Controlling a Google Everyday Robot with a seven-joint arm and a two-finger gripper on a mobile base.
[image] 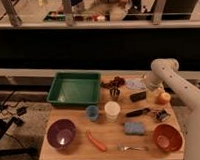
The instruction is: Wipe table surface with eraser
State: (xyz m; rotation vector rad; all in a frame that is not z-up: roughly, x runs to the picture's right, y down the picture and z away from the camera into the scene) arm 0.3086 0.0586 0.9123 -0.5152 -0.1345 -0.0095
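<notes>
The table surface (70, 115) is a light tan wooden top that fills the lower middle of the camera view. The eraser (138, 96), a small black block, lies on it at the back right, just right of a small metal cup (114, 93). My gripper (145, 83) hangs at the end of the white arm (165, 69), which reaches in from the right. It sits over the table's back right part, a little behind and to the right of the eraser and apart from it.
A green tray (74, 89) stands back left. In front are a purple bowl (61, 133), blue cup (92, 112), white cup (112, 110), black-handled tool (137, 113), blue sponge pad (134, 128), orange bowl (167, 136), orange fruit (163, 97), carrot (96, 141) and fork (131, 148).
</notes>
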